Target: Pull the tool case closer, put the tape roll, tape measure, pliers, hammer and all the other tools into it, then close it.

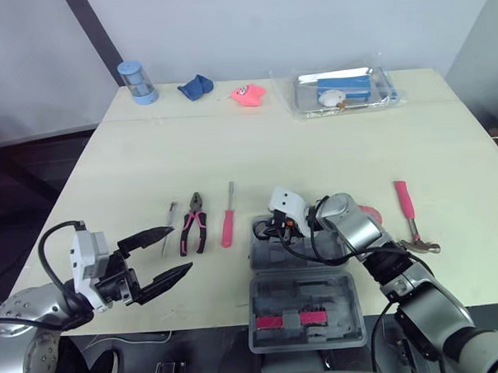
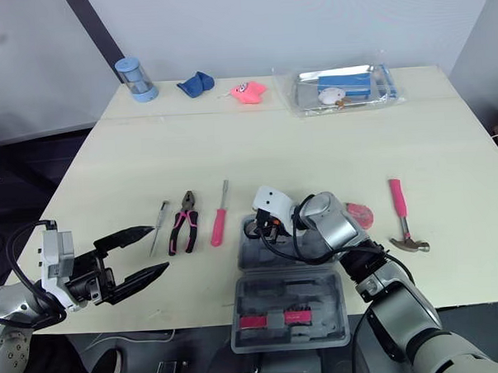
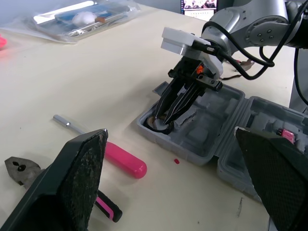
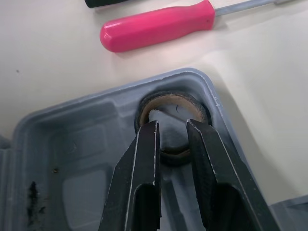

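The grey tool case [image 1: 318,256] lies open at the table's front edge, its lid [image 1: 303,300] flat toward me with pink bits in it. The dark tape roll [image 4: 171,99] lies flat in the round recess at the case's far left corner. My right gripper [image 4: 171,124] reaches down onto the roll, fingers a little apart over its hole and near wall, clamping nothing. My left gripper [image 1: 179,250] hovers wide open and empty, left of the case. On the table lie the pliers [image 1: 194,222], a pink screwdriver [image 1: 227,225], a thin silver screwdriver [image 1: 169,223], the hammer [image 1: 411,216] and a pink tape measure [image 2: 359,212].
Along the table's far edge stand a blue cylinder [image 1: 137,81], a blue cloth [image 1: 196,87], a pink toy [image 1: 249,94] and a clear bag of items [image 1: 344,91]. The case's lid overhangs the front edge.
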{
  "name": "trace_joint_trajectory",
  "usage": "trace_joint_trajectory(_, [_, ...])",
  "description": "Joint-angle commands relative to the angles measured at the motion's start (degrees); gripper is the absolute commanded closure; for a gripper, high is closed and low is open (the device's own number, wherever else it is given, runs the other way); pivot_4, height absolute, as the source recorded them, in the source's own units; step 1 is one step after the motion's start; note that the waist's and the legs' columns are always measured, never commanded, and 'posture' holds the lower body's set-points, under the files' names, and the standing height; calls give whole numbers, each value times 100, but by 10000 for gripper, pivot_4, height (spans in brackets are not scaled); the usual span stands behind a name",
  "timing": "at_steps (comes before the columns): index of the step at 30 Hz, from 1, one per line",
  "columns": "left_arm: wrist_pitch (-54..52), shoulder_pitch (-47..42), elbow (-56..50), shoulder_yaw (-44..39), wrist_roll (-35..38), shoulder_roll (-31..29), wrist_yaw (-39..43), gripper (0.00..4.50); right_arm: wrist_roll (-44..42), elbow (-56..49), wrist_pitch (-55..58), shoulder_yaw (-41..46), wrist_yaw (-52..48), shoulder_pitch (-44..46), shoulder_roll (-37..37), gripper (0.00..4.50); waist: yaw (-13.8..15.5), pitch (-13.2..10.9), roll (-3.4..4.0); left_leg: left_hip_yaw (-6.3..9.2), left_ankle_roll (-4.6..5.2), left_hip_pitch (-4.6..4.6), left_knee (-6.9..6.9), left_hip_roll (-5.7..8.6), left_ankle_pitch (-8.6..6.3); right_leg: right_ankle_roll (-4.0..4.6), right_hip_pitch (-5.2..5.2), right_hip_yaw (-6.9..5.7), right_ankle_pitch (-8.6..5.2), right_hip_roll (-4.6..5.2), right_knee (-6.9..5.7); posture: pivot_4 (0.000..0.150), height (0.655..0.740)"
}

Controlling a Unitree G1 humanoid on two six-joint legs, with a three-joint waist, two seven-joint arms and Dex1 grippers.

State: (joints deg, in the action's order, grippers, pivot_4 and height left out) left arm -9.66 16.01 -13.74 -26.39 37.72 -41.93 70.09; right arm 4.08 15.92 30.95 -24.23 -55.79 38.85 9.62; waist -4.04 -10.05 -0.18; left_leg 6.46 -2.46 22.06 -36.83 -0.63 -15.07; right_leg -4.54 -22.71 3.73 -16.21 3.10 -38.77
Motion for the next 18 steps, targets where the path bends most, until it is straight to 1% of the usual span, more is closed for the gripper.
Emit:
trace_joint_trajectory(1, [25,59,-42,-141,32,-42,-14,0,-444,-773,115,379,-40,-21,61,35695,1,0,0,0,0,0,0,0,0,0,0,0,0,0,0,1500,7400])
trace_joint_trajectory(5, [2,99,-26,-231,95,14,-120,0,-832,-1391,217,703,-16,-221,261,35695,8,0,-1,1,0,0,0,0,0,0,0,0,0,0,1,1500,7400])
trace_joint_trajectory(8, [-30,149,125,-394,141,102,-310,0,-1403,-2197,-44,1500,57,-790,547,35695,35,0,-2,3,0,5,0,0,0,0,0,-2,0,2,7,1500,7400])
trace_joint_trajectory(11, [-15,194,277,-511,118,224,-505,0,-1908,-2696,-97,2234,156,-1321,830,35695,59,-2,-7,3,1,9,-2,1,-1,-1,1,-4,0,3,11,1500,7400])
trace_joint_trajectory(14, [50,257,472,-619,72,315,-629,0,-2112,-2976,-273,2779,90,-1975,1349,35695,67,-1,-9,2,1,9,-2,1,-1,-1,2,-3,0,2,10,1500,7400])
trace_joint_trajectory(16, [86,301,540,-664,49,339,-644,0,-2202,-3059,-396,2957,140,-2239,1552,35695,72,-2,-11,0,1,8,-2,1,-1,-1,3,-3,-1,2,11,1500,7400])
trace_joint_trajectory(18, [122,392,675,-752,21,383,-705,0,-2370,-3084,-583,3529,151,-2778,1820,35695,60,-4,-12,-4,2,5,-2,0,-1,-1,3,0,0,1,8,1500,7400])
